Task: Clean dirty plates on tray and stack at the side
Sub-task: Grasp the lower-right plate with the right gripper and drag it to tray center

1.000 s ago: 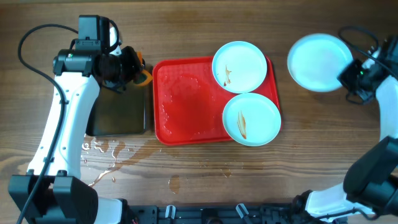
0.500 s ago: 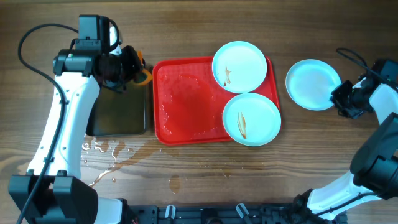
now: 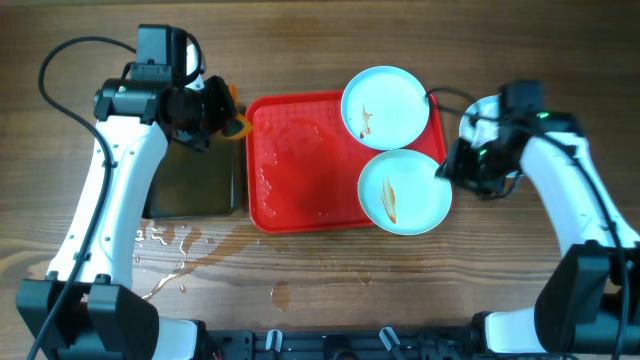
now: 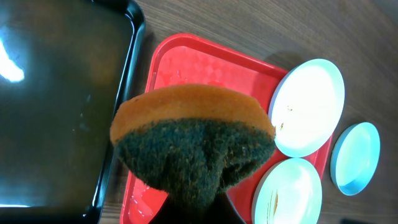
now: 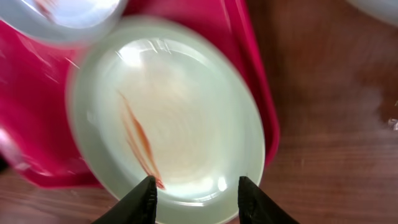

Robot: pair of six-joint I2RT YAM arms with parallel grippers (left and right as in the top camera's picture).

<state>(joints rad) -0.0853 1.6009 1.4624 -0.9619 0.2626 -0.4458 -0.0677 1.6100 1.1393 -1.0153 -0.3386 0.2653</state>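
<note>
From overhead, the right arm has swung in from the right edge of the frame. It has left one plate [image 3: 483, 112] on the table to the right of the red tray [image 3: 300, 165], partly hidden under the arm. The right gripper [image 3: 452, 172] now sits at the right rim of the lower plate [image 3: 405, 190] on the tray, with the upper plate [image 3: 385, 107] just above it. The left gripper [image 3: 215, 112] has stayed by the tray's upper left corner.

In the left wrist view, the sponge [image 4: 196, 134] is pinched from below, orange side up. The set-aside plate [image 4: 354, 158] at lower right shows no smear.

The right wrist view is blurred. Its fingers [image 5: 140, 200] are partly open at the near rim of the streaked plate [image 5: 186, 118] and grip nothing. One plate looks done, two remain, and the next pickup seems to be starting.
</note>
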